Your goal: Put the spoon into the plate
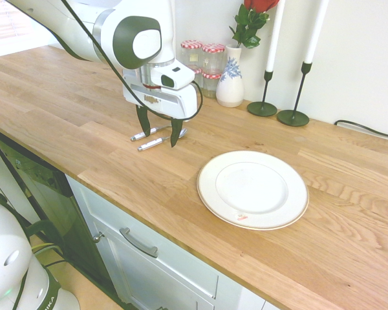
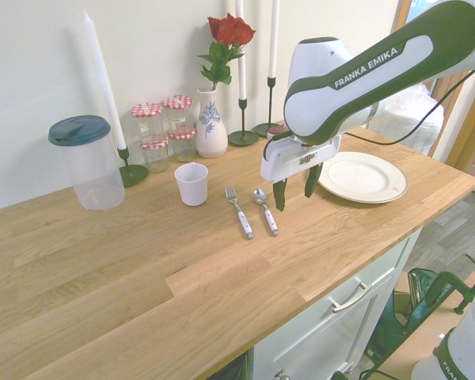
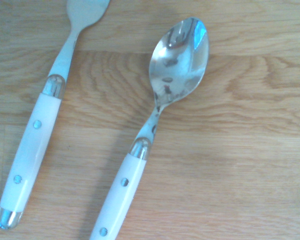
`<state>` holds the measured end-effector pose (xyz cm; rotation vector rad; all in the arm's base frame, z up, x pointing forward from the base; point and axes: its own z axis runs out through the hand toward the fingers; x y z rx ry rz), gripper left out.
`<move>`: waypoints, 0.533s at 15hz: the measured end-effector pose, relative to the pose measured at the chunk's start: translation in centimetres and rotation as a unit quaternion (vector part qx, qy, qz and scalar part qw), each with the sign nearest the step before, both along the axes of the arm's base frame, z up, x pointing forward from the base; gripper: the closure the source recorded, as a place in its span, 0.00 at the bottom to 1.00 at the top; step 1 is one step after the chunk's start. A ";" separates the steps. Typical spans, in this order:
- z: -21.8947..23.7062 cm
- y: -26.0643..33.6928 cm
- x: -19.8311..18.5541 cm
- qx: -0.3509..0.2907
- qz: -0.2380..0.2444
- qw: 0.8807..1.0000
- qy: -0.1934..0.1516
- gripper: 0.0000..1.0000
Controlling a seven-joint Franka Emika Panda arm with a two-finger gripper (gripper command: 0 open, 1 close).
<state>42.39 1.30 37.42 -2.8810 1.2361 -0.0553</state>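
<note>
One white arm is seen reaching over the wooden worktop (image 1: 84,123), its wrist turned so that the tool (image 1: 159,133) points straight down. Both dark fingers (image 1: 142,120) are spread wide, and nothing is held between them. The tool is held above the worktop, over the cutlery, without contact being made.

The spoon (image 2: 264,209) is laid flat on the worktop just beside the fork (image 2: 238,210), the two lying roughly parallel and apart. In the wrist view the spoon (image 3: 160,110) is shown with its shiny bowl up and its white handle running toward the frame's edge, and the fork's (image 3: 37,130) white handle is seen alongside. The plate (image 1: 253,189), white with a thin golden rim and a small red mark near its edge, is set on the worktop well apart from the spoon, and nothing is seen on it.
</note>
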 end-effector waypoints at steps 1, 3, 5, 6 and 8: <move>0.0 0.0 0.0 0.000 0.000 1.000 0.000 0.00; 0.4 0.1 0.1 0.012 -0.024 1.000 -0.003 0.00; 1.2 0.5 0.5 0.014 -0.069 0.997 -0.003 0.00; 1.3 0.9 0.6 0.012 -0.093 0.996 -0.003 0.00; 0.9 2.0 0.6 0.004 -0.130 0.991 0.001 0.00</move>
